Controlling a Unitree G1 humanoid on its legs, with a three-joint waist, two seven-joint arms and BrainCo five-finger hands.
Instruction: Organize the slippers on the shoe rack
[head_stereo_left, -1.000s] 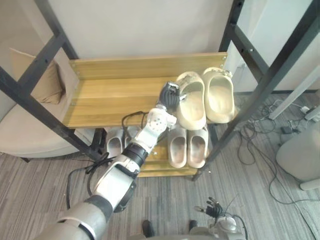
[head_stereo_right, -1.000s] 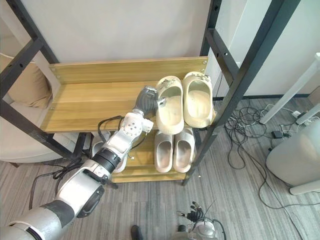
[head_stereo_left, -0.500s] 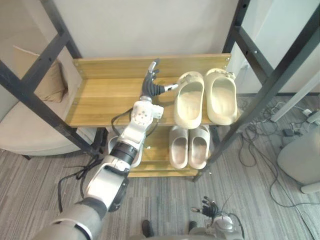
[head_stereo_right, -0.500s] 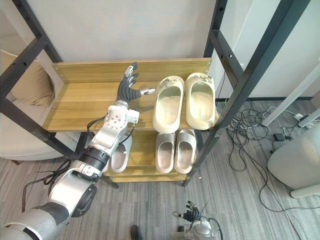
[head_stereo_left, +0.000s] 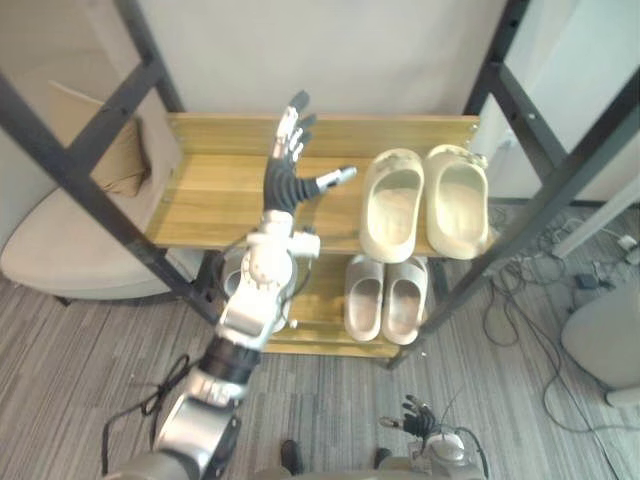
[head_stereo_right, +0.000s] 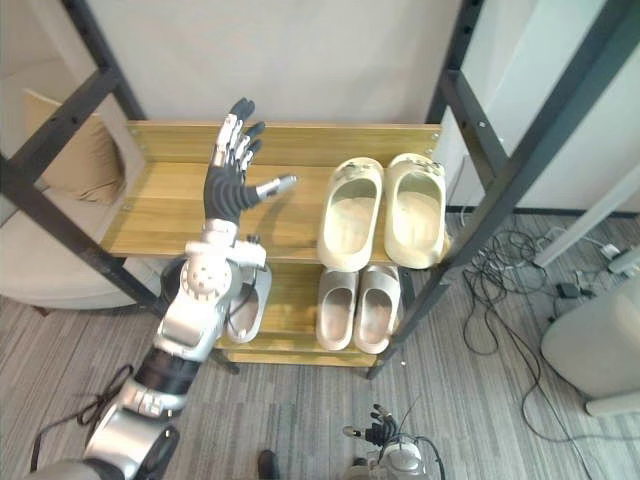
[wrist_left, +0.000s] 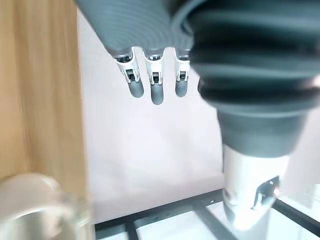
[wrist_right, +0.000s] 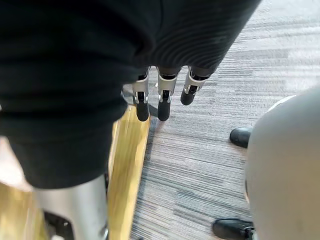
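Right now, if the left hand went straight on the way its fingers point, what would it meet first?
Probably the pale wall behind the rack: the open left hand points past the back board. Depth unclear.

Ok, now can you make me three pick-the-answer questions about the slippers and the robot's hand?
1. Where is the pair of cream rubber slippers?
A. on the floor
B. on the cushion
C. at the right end of the top wooden shelf

2. How many slippers lie on that top shelf?
A. one
B. two
C. four

3. What is the robot's left hand doing?
A. raised with straight fingers, holding nothing
B. squeezing a slipper
C. making a fist

Answers:
1 C, the pair lies side by side on the top boards.
2 B, just that one pair lies there.
3 A, its fingers are spread above the shelf, apart from the slippers.
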